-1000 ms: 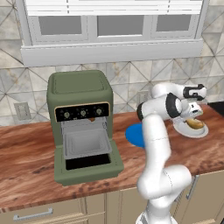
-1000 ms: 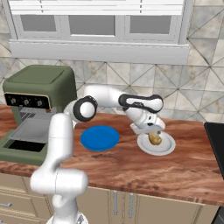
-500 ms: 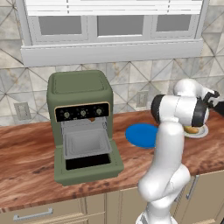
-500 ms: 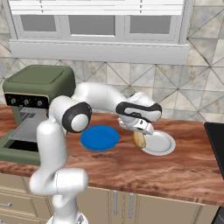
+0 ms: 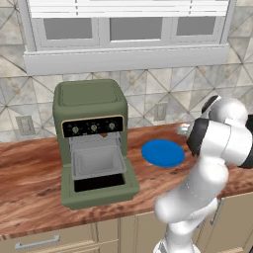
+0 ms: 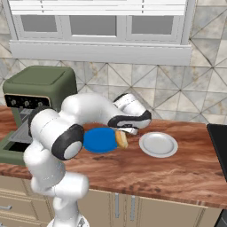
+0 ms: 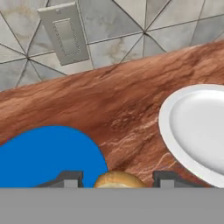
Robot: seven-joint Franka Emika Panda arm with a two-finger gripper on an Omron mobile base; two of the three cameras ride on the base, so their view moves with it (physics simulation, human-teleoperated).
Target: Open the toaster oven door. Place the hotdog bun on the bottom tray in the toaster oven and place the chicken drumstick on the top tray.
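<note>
The olive-green toaster oven (image 5: pixel 89 106) stands on the counter at the left, also seen as toaster oven (image 6: pixel 37 86). Its door (image 5: pixel 101 190) is dropped flat open, and a grey tray (image 5: pixel 96 163) shows inside. My gripper (image 6: pixel 122 135) hangs above the counter between the blue plate (image 6: pixel 99 140) and the white plate (image 6: pixel 158 144). It is shut on the tan hotdog bun (image 6: pixel 120 140). In the hand view the bun (image 7: pixel 118 178) sits between the two fingertips (image 7: pixel 70 178). The chicken drumstick is hidden.
Both plates are bare: blue plate (image 7: pixel 43 157), white plate (image 7: pixel 197 127). A wall outlet (image 7: pixel 65 37) sits on the tiled backsplash behind the counter. A dark stove edge (image 6: pixel 219 142) lies at the far right. My white arm (image 5: pixel 217 143) blocks the right of the left base view.
The bun has come off the white plate in my gripper and moved left, now hanging between the two plates. The arm has swung with it.
</note>
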